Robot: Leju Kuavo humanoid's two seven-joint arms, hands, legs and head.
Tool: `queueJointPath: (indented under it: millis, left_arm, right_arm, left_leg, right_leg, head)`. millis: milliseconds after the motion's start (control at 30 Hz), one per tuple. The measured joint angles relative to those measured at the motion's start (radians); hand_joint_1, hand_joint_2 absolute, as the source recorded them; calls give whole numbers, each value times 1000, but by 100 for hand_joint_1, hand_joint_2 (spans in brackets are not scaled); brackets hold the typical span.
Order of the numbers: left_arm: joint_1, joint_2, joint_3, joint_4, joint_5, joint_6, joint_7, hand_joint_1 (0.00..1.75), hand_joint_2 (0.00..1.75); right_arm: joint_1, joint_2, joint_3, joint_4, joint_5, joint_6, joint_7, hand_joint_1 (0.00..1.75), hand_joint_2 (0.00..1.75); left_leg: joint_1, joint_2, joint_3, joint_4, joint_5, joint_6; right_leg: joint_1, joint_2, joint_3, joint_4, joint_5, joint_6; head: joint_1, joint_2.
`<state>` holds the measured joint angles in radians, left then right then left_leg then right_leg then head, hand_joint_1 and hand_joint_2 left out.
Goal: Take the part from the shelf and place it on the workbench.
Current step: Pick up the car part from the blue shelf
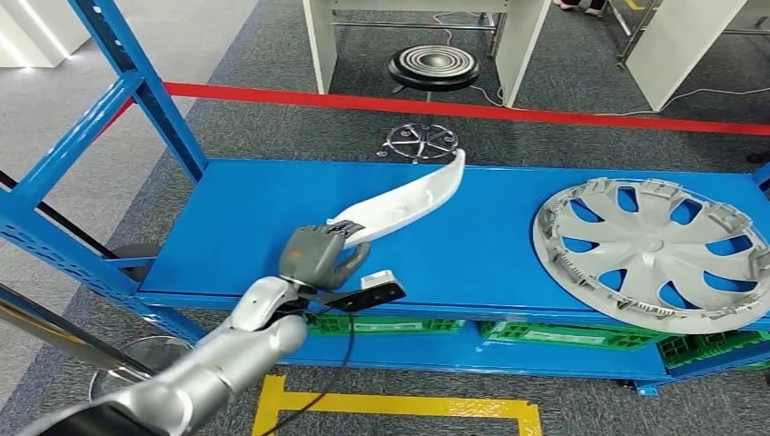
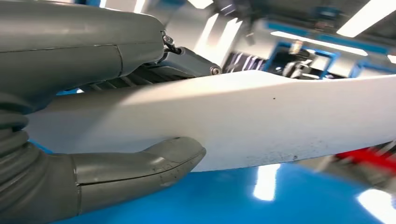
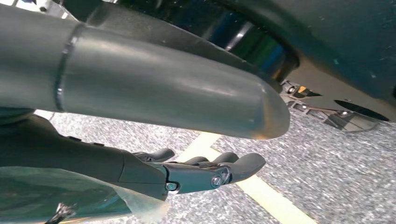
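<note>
A long white curved part point(image 1: 409, 200) rises from the blue shelf point(image 1: 245, 236), its far end tilted up. My left hand point(image 1: 318, 256) grips its near end; in the left wrist view the white part point(image 2: 261, 121) is clamped between the thick thumb point(image 2: 154, 161) and the darker fingers point(image 2: 187, 63) above it. My right hand point(image 3: 196, 170) hangs by my side over the grey carpet, fingers apart and holding nothing.
A silver hubcap point(image 1: 649, 250) lies on the shelf's right side. Green crates point(image 1: 563, 334) sit on the lower level. The blue upright frame point(image 1: 136, 82) stands at left. Behind the shelf are a red floor line point(image 1: 508, 109), a black stool point(image 1: 434, 65) and white bench legs point(image 1: 318, 41).
</note>
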<state>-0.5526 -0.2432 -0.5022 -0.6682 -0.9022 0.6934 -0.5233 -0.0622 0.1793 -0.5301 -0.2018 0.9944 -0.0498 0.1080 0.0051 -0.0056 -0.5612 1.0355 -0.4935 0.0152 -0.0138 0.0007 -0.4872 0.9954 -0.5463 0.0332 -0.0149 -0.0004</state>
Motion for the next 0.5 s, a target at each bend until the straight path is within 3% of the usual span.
queueJointPath:
  millis: [200, 500]
  left_arm:
    - [199, -4, 41, -330, 432, -47, -94, 175, 175]
    - [451, 50, 17, -809, 731, -158, -176, 175, 175]
  right_arm:
    - [8, 0, -30, 0, -18, -16, 6, 0, 0]
    - [15, 0, -79, 0, -48, -52, -14, 0, 0]
  left_leg:
    - [0, 0, 0, 0, 0, 0]
    - [-2, 1, 0, 0, -1, 1]
  right_leg:
    - [0, -1, 0, 0, 0, 0]
    - [-1, 0, -1, -1, 0, 0]
  head:
    - [0, 0]
    - [0, 0]
